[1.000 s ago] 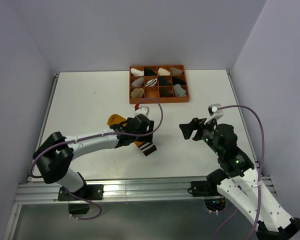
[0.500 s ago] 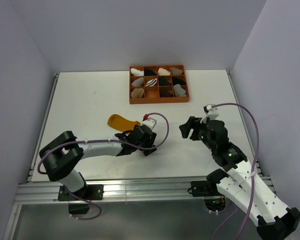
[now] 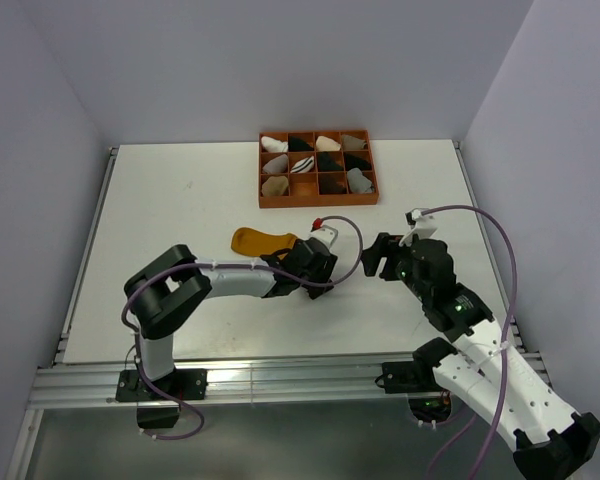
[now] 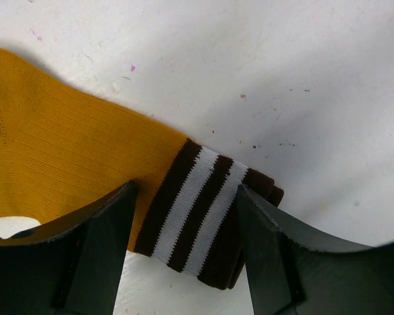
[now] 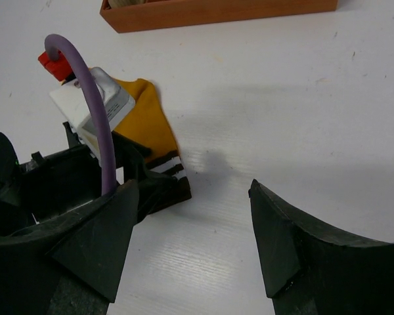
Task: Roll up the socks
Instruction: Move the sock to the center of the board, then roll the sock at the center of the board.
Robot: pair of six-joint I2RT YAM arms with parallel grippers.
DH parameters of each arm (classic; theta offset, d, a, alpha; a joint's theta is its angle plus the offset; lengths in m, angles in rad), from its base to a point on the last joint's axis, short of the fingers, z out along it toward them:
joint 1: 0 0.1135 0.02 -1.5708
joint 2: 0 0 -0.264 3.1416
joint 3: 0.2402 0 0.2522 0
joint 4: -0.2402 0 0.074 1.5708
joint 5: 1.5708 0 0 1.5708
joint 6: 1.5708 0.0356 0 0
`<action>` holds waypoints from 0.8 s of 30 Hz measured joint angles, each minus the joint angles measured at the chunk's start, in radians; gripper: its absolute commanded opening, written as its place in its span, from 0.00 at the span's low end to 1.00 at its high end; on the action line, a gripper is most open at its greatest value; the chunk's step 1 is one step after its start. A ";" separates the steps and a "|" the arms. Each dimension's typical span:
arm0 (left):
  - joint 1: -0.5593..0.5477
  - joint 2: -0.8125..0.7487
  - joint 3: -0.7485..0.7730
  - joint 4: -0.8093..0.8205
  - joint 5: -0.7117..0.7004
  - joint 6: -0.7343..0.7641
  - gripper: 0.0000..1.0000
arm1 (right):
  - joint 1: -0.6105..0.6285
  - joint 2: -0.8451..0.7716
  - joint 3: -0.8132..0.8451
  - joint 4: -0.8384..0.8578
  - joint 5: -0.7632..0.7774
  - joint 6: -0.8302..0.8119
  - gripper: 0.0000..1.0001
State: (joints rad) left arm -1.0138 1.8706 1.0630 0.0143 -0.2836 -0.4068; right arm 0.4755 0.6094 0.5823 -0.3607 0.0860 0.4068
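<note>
1. One yellow sock (image 3: 257,240) lies flat on the desk (image 3: 170,200), mid frame in the top view, below the orange tray (image 3: 318,203). Toe points left, striped cuff (image 4: 203,210) points right. Grey and brown socks seen in the tray.
2. Left tool (image 4: 186,197) sits low over the cuff, jaws apart astride the stripes. Cloth between them looks flat, not bunched, so I read it as not clamped yet.
3. Right tool (image 3: 377,258) hangs just right of the cuff, jaws wide, holding nothing.
4. Step in hand, my read: start the roll at the cuff end.
5. To do it well: catch both layers of the cuff across its full width, not one corner. Turn it over toward the toe, tight and square, so the roll doesn't cone.
6. Right tool could pin the sock body while the left turns. It sits close to the left arm's purple cable (image 5: 95,111), so a bump is a risk.
</note>
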 measured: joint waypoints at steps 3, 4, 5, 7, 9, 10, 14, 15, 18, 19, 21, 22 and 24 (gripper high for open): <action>0.000 -0.010 0.001 -0.019 -0.001 -0.002 0.70 | 0.000 0.009 0.000 0.000 -0.004 -0.005 0.75; 0.000 -0.021 -0.005 -0.023 0.000 -0.002 0.70 | 0.000 0.013 0.000 0.000 -0.005 -0.006 0.75; 0.000 -0.039 -0.016 -0.028 0.000 -0.002 0.70 | 0.000 0.016 0.000 0.001 -0.006 -0.007 0.75; 0.000 -0.085 -0.048 -0.034 0.008 0.001 0.71 | 0.000 0.026 0.000 0.001 -0.009 -0.007 0.75; 0.000 -0.133 -0.086 -0.026 0.025 0.010 0.71 | 0.000 0.034 0.000 0.001 -0.009 -0.007 0.75; -0.002 -0.151 -0.102 -0.021 0.032 0.018 0.70 | 0.000 0.035 0.000 0.001 -0.010 -0.007 0.75; -0.018 -0.171 -0.135 -0.001 0.050 0.069 0.69 | 0.000 0.035 0.000 0.001 -0.012 -0.007 0.75; -0.027 -0.171 -0.139 0.002 0.054 0.084 0.67 | 0.000 0.036 0.000 0.001 -0.012 -0.007 0.75; -0.053 -0.167 -0.138 0.015 0.055 0.125 0.62 | 0.000 0.036 0.000 0.001 -0.011 -0.008 0.75; -0.064 -0.160 -0.136 0.021 0.055 0.142 0.62 | 0.000 0.036 0.000 0.001 -0.011 -0.008 0.75; -0.078 -0.142 -0.126 0.027 0.053 0.169 0.61 | 0.000 0.035 0.000 0.000 -0.010 -0.008 0.75; -0.087 -0.134 -0.121 0.027 0.050 0.182 0.61 | 0.000 0.035 0.000 0.000 -0.008 -0.008 0.75; -0.103 -0.122 -0.118 0.028 0.038 0.203 0.60 | 0.000 0.034 0.000 -0.002 -0.003 -0.010 0.75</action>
State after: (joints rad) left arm -1.1172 1.7489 0.9451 0.0425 -0.2459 -0.2035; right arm 0.4755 0.6434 0.5823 -0.3622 0.0826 0.3969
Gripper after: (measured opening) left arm 0.611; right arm 0.755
